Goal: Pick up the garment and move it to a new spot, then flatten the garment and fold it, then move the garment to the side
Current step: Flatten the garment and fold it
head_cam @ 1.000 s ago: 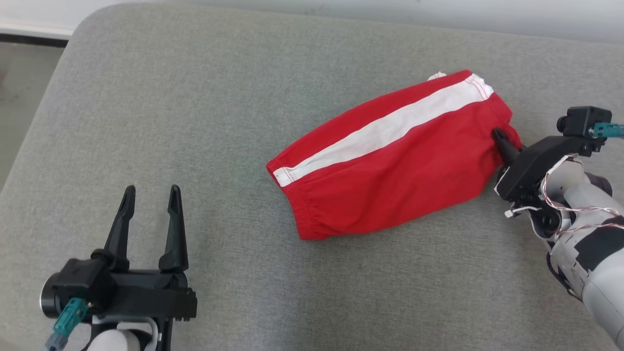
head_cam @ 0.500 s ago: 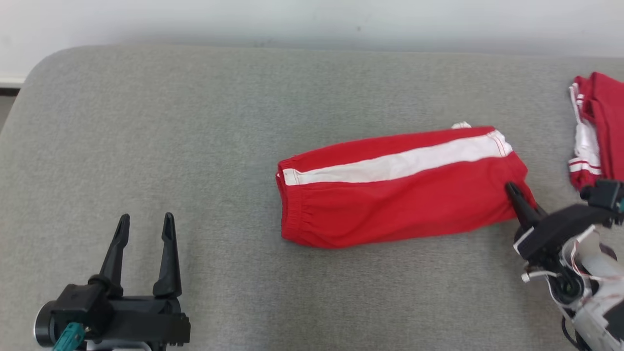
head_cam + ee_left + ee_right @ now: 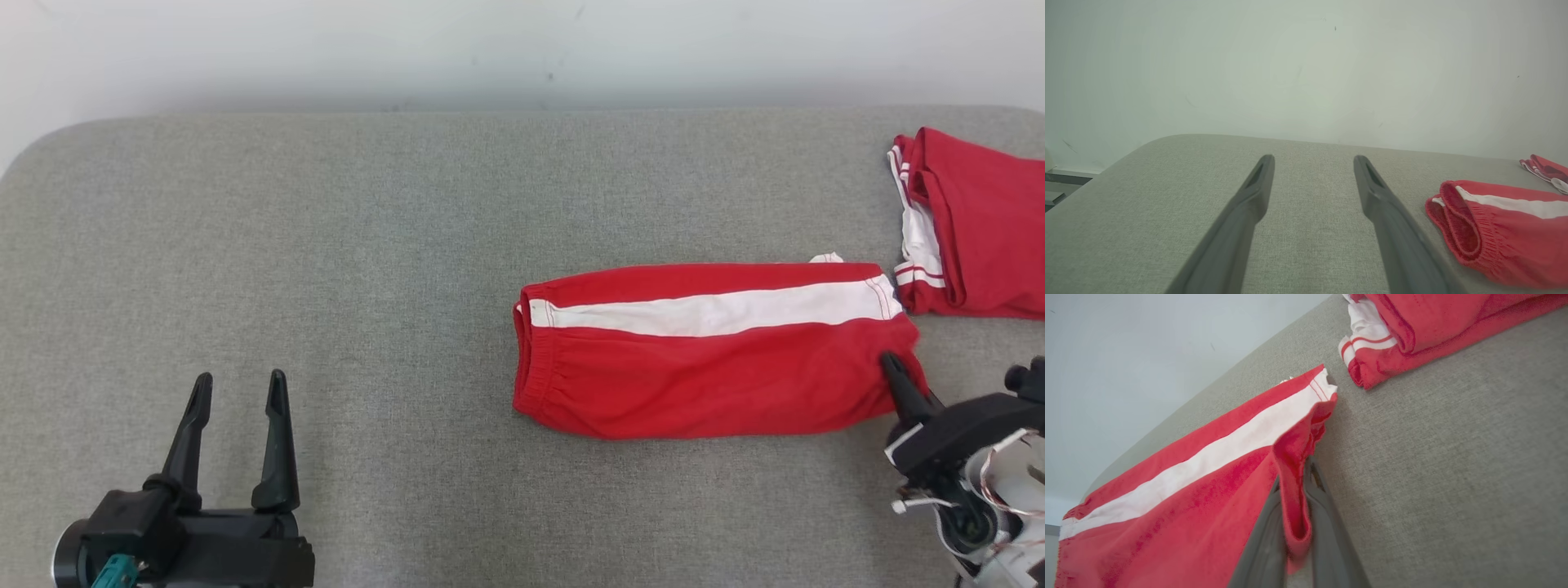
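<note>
Garment point(image 3: 710, 384): red shorts with a white stripe, flat on the grey surface point(image 3: 326, 245), centre-right of the frame. At lower left, left jaws spread wide, holding nothing, well apart from the elastic waistband. At lower right, right jaws clamped on the garment's right hem. At upper right, second red garment point(image 3: 980, 220), folded, just beside.

The left end effector point(image 3: 240, 377) sits low at the left, its two dark fingers spread wide and pointing forward, holding nothing. The right end effector point(image 3: 890, 363) angles in from the lower right, its fingers pinched on the garment's point(image 3: 702, 367) near corner, with loose wiring at the wrist.
</note>
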